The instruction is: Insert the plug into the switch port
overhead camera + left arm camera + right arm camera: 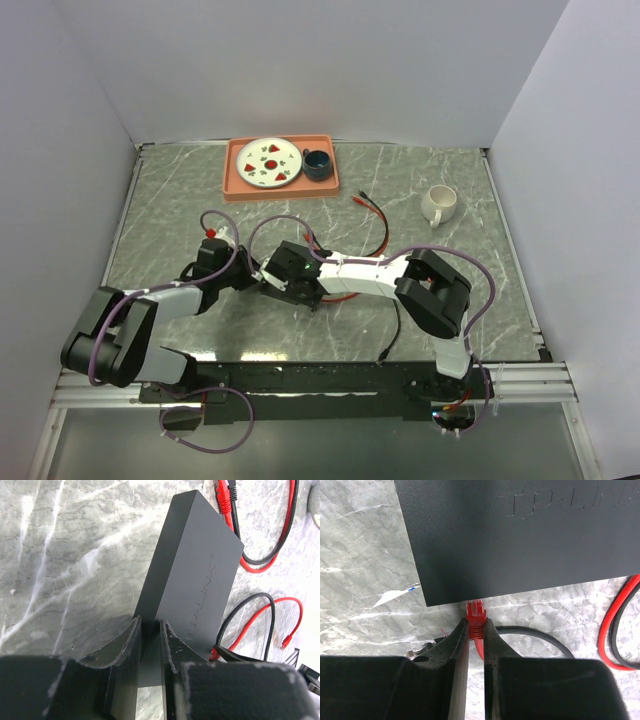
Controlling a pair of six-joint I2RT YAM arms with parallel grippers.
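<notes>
The switch is a flat matte-black box on the marble table. My left gripper is shut on its near end, one finger on each side. In the right wrist view the switch fills the top of the frame. My right gripper is shut on the red plug, whose front tip meets the switch's near edge. The port face is hidden. In the top view both grippers meet at mid-table and cover the switch.
Red and black cables loop right of the switch, also in the left wrist view. An orange tray with a plate and a dark cup stands at the back. A white mug stands at back right.
</notes>
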